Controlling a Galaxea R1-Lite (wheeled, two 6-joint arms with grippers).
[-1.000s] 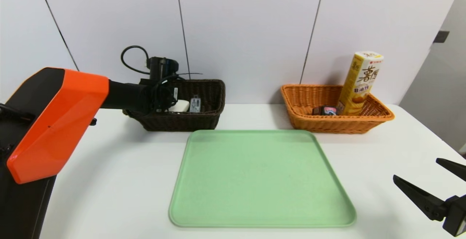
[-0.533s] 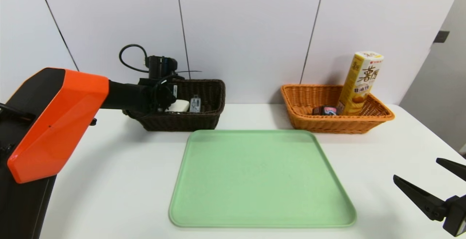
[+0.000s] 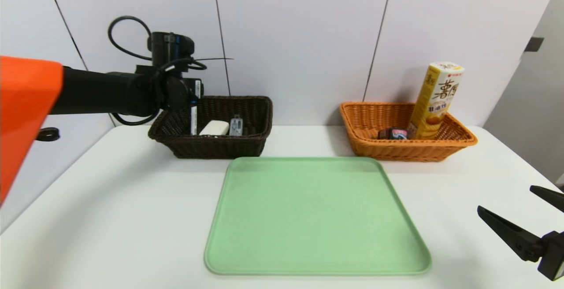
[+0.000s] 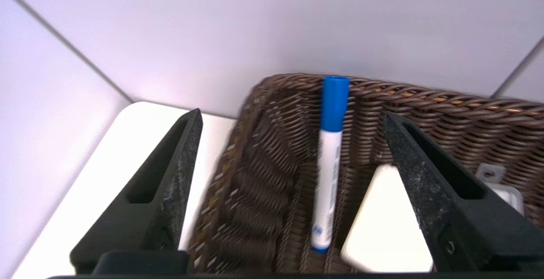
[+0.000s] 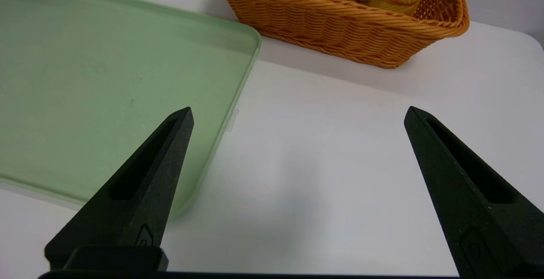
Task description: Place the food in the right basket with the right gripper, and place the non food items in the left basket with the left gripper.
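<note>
Now we look at our left gripper [image 4: 293, 119], up over the dark brown basket [image 3: 216, 148], with its two jaws spread wide and nothing held in them. The white marker with the blue cap [image 4: 329, 164] is in that basket. It leans against the far wall, cap end up and white end down, and its long side runs away from us, in line with the space between our jaws. It looks free, with a gap on both sides. The white block [image 3: 216, 127] lies just beside it, and the clear grey case [image 3: 236, 126] is next to the block. Our left arm is much nearer to these than our right one. Our right gripper [image 5: 299, 109] is parked over the white table [image 5: 318, 164] beside the green tray [image 3: 317, 218], wide apart and with nothing in it. The yellow carton [image 3: 436, 99] stands tilted in the orange-tan basket [image 3: 405, 151], with the little black packet [image 3: 393, 133] near its foot. We think the sorting is done. Next we should lift our left gripper straight away from the marker, because a sideways bump could knock it or drag the basket.
</note>
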